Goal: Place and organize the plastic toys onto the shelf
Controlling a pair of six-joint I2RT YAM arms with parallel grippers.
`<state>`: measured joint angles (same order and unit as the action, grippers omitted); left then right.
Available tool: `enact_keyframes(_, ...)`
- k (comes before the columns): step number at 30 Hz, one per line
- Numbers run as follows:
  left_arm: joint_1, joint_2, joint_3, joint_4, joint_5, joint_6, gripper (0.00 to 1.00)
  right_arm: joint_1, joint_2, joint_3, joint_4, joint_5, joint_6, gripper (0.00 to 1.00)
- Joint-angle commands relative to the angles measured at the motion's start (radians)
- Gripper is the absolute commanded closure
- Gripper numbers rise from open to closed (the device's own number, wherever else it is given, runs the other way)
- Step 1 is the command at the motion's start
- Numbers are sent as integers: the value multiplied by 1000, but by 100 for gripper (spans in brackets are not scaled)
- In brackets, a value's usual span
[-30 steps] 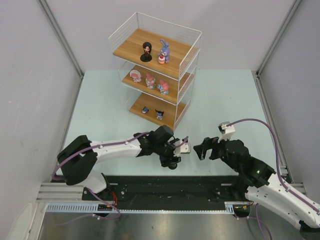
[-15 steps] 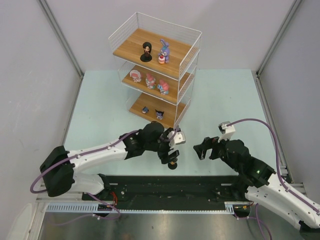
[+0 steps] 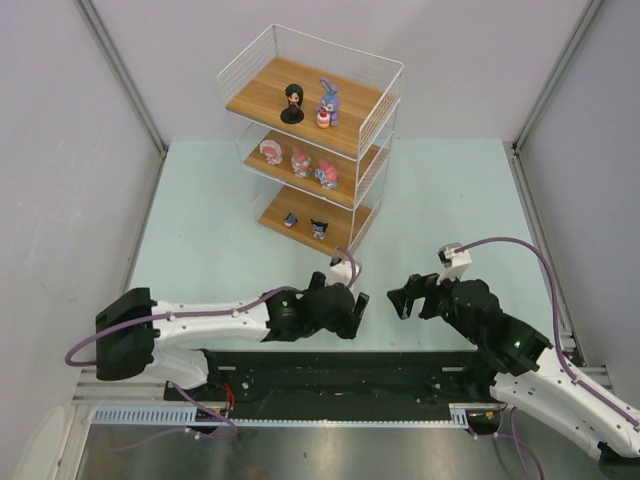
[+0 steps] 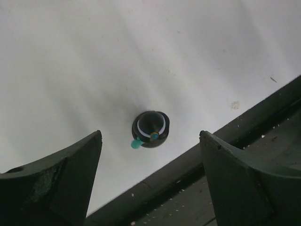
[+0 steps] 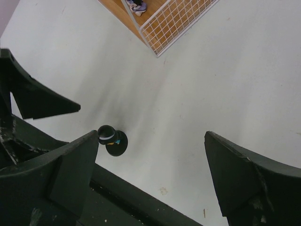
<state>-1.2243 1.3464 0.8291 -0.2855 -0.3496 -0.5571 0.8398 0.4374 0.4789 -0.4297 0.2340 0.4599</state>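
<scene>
Your left gripper is open wide. Its two fingers sit on each side of a little dark-haired toy and do not touch it. The toy seems to stand up on its round black base. It is on the tabletop, just beside the black strip at the near edge, and well apart from the shelf. The top camera cannot see this toy, because the left gripper covers it.

I think the gripper sits over the toy like this because you have just let go of it and are lifting away. The toy is small and round, so it may tip or slip if you bump it on the way up.

Your right gripper is open wide too and holds nothing. It hangs near, out of the way.

The toys on the shelf look sorted by kind. Another dark-haired one and the bunny are on the top board. Three pink-and-white ones are in the middle, and two small ones are at the bottom. So I think this toy belongs up top, beside its twin.
</scene>
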Motion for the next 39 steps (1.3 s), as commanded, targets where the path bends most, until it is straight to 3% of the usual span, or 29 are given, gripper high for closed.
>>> enact_keyframes(1,-102,78,103,-130,-261,-332,11,-5,-5,35,25,-10,3,0)
enact_keyframes(6,-145,163,160,-236,-356,-552,7,-5,-17,35,19,-12,8,0)
enact_keyframes(12,-145,194,131,-215,-397,-621,7,-7,-31,35,5,-10,11,0)
enact_keyframes(22,-199,192,8,32,-515,-547,11,-7,-5,33,22,-16,5,0)
enact_keyframes(31,-296,264,36,55,-658,-520,11,-8,3,35,23,-16,6,0)
enact_keyframes(39,-323,296,27,0,-698,-630,14,-8,7,35,29,-22,-3,0)
